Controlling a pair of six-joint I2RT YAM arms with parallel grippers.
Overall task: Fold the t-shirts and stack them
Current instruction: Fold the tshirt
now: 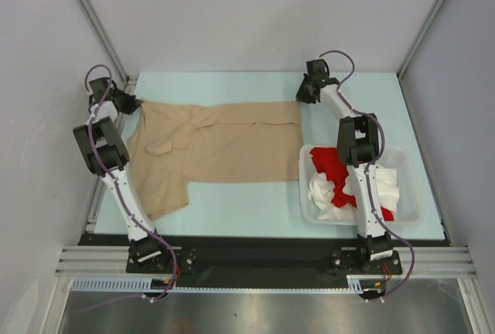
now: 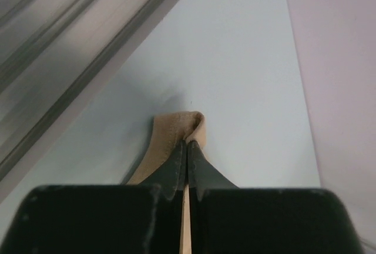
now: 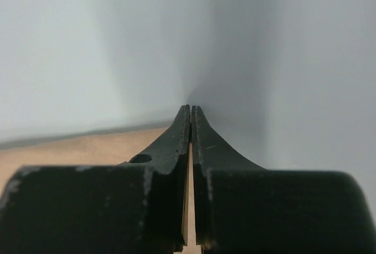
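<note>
Two colours of cloth fill the white plastic lattice basket (image 1: 414,195) at the right side of the pale blue-green counter (image 1: 247,202). A crumpled bright red t-shirt (image 1: 329,162) sits toward the far side, with more red showing at the near right corner. A rumpled white t-shirt (image 1: 323,191) is heaped toward the near side. How many garments make up the pile cannot be told, and the right arm's forearm crosses above the basket and hides part of it. The basket's walls are an open grid under a smooth rim. Its left wall lies just beside the right edge of the soft beige-tan short-sleeved cloth t-shirt (image 1: 224,144).

The beige-tan t-shirt is spread over the middle and left of the counter. It is matte and mostly flat, with gentle creases and a folded ridge near its far edge, and one part reaches toward the near left.

The left claw (image 1: 133,106), black and tapered, is pressed together on the shirt's far left corner. In the left wrist view a small puckered lip of tan cloth pokes out past its tips. The right claw (image 1: 303,96) pinches the far right corner. In the right wrist view its fingers meet with only a thin sliver of tan between them, and more tan cloth lies flat on the counter to their left.
</note>
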